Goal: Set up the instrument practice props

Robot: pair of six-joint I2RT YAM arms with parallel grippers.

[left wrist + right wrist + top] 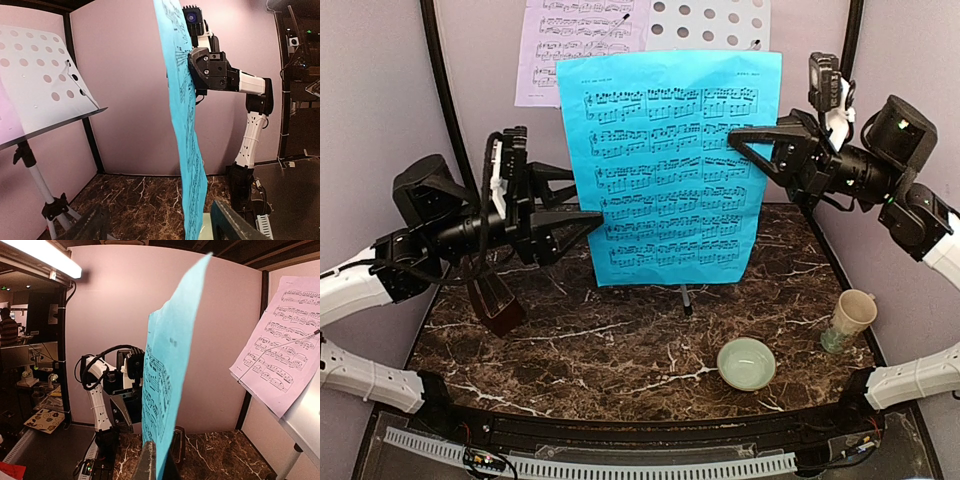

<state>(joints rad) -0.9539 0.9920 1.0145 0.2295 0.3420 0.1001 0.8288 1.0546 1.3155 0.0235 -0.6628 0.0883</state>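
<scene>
The cyan sheet-music page hangs upright in mid-air over the table. My right gripper is shut on its right edge, and in the right wrist view the page rises from between the closed fingers. My left gripper stands open with the page's left edge between its jaws, and the page touches neither finger. The lavender page rests on the music stand's white perforated desk. The dark reddish-brown metronome stands on the table under my left arm.
A pale green bowl and a cream mug sit at the near right of the marble table. The stand's tripod stands at the back, a leg showing under the cyan page. Pink walls close in three sides.
</scene>
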